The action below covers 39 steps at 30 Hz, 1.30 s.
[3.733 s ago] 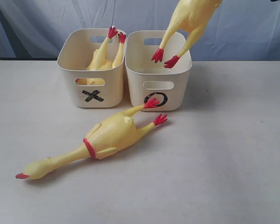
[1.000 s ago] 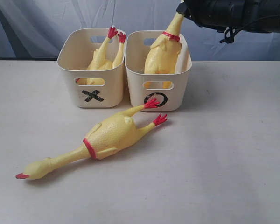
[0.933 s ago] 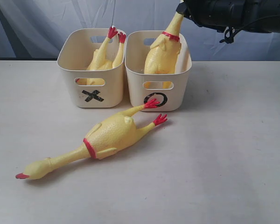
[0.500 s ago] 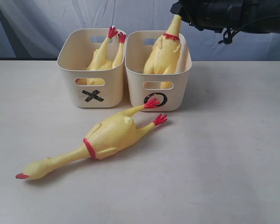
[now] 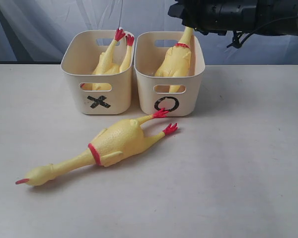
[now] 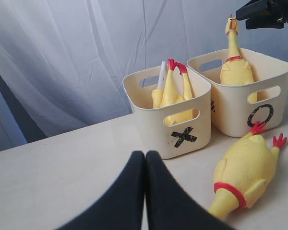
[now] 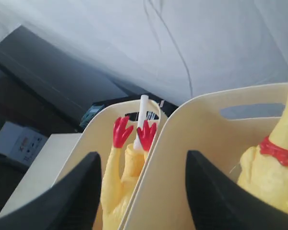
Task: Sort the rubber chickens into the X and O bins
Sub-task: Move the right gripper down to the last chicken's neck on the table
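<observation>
Right gripper (image 7: 141, 153): my fingers stand wide apart with nothing between them; I hover just above and beside the head of the chicken in the O bin (image 5: 177, 58).
Left gripper (image 6: 145, 155): my fingers are pressed together, tips touching, holding nothing, high over the table (image 5: 238, 173) and well short of the bins.
O bin (image 5: 169, 94): its chicken stands head up, neck and head poking above the rim, body leaning on the wall.
X bin (image 5: 97, 94): the chicken in the X bin (image 5: 111, 59) is head down, red feet above the rim.
Chicken on the table (image 5: 116, 145): lies flat in front of the bins, one foot at or touching the O bin's front, head pointing away.
Risk, pulling my right arm away: I am close to that upright head; a brush could, I judge, lever the tall toy over the rim or tip the light tub.
Risk, next pick: dragging the floor chicken may nudge the O bin through its foot; soft rubber could squash and slip, or swing if I take it by the neck.
Unknown: which bin it belongs in; I cannot tell.
</observation>
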{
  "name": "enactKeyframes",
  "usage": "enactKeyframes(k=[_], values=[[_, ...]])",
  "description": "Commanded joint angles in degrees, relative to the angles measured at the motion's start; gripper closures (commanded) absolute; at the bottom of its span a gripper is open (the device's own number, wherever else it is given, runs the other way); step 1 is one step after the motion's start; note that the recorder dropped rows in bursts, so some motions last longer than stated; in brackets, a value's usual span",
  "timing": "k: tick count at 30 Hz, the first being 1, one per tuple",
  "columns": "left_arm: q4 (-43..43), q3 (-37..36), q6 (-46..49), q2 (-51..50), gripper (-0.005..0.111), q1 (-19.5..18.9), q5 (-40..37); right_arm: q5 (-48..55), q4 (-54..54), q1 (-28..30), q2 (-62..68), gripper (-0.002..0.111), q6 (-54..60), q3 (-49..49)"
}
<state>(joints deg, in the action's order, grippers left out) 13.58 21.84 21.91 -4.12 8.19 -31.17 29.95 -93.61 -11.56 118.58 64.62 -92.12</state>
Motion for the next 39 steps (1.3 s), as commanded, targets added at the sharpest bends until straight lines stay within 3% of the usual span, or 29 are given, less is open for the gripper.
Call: enactKeyframes(k=[1, 9, 14, 19, 39], values=[[0.01, -0.16, -0.29, 0.42, 0.106, -0.01, 0.68, 8.62, 6.06, 0.1, -0.77, 0.057, 0.27, -0.19], [0.01, -0.16, -0.29, 0.42, 0.106, -0.01, 0.68, 24.9, 6.39, 0.1, -1.39, 0.057, 7.45, -0.19], [0.01, -0.16, -0.29, 0.42, 0.106, -0.01, 0.68, 29.9, 15.51, -0.28, -2.33, 0.057, 10.35, -0.19], [0.01, -0.16, -0.29, 0.42, 0.106, -0.01, 0.68, 29.7, 28.53, -3.05, -3.67, 0.057, 10.49, -0.19], [-0.1, -0.16, -0.29, 0.42, 0.106, -0.01, 0.71, 19.52, 51.99, -23.56, -6.29, 0.06, 19.37, -0.19]])
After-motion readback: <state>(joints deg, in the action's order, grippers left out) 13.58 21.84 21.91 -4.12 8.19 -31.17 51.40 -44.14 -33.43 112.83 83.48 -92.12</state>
